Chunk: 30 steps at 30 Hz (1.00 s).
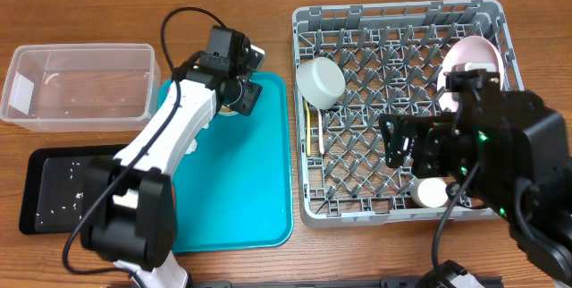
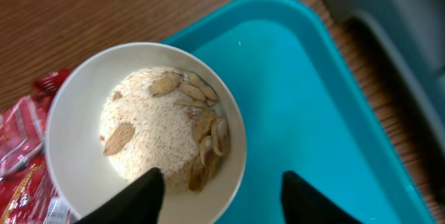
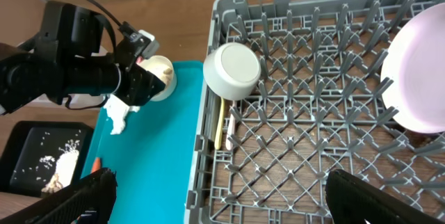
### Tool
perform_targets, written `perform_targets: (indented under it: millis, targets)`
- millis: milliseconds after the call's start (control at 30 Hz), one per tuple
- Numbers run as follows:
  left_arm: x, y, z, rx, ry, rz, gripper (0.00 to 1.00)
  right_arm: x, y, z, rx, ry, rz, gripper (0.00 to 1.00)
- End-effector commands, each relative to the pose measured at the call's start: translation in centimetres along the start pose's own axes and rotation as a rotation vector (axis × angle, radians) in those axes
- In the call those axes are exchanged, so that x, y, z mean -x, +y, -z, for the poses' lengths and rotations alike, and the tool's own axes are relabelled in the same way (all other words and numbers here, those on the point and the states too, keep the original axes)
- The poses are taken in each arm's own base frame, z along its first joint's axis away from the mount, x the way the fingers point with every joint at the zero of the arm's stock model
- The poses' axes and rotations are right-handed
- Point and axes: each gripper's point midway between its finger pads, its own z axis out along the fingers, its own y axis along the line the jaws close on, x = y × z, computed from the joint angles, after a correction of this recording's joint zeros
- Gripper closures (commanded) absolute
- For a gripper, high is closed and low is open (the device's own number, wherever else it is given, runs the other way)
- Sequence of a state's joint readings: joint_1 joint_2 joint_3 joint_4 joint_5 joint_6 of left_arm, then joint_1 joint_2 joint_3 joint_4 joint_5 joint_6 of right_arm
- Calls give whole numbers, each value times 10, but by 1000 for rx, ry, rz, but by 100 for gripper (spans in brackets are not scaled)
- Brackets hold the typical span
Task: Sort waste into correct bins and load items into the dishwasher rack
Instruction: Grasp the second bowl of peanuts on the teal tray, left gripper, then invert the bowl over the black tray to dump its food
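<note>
Left gripper (image 2: 226,197): about half open and holding nothing. One finger is over the inside of the bowl of food scraps (image 2: 73,147), the other outside its rim. The bowl sits at a corner of the teal tray (image 2: 313,99).
Right gripper (image 3: 221,182): open wide and empty, above the dishwasher rack (image 3: 292,147).
Spill risk: if you close on the rim badly, the bowl can tip and scatter scraps on the tray or counter (image 2: 104,8).
Snag risk: the red wrapper (image 2: 21,168) lies against the bowl and may drag along.
Writing: you can read none; the wrapper print is blurred.
</note>
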<state>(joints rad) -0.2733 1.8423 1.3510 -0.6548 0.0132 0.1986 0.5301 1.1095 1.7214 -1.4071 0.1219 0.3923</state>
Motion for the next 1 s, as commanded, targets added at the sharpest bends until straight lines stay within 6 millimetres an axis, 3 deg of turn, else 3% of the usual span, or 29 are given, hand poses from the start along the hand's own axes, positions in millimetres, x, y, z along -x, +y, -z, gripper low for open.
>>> perform_targets:
  millis: [0, 300, 633, 800, 967]
  targets:
    - [1, 3, -11, 15, 19, -80, 51, 5, 1, -5, -10, -1, -8, 0]
    - [-10, 0, -17, 1, 63, -81, 58, -1, 4, -14, -8, 48, -4, 0]
    - [-25, -3, -37, -17, 125, -81, 65, 12, -6, 27, 6, -114, -21, 0]
    - [-29, -3, -44, -15, 144, -79, 82, 12, -8, 40, 24, -150, -26, 0]
    - [-24, -1, -37, -4, 127, -38, 95, 11, -8, 41, 23, -147, -25, 0]
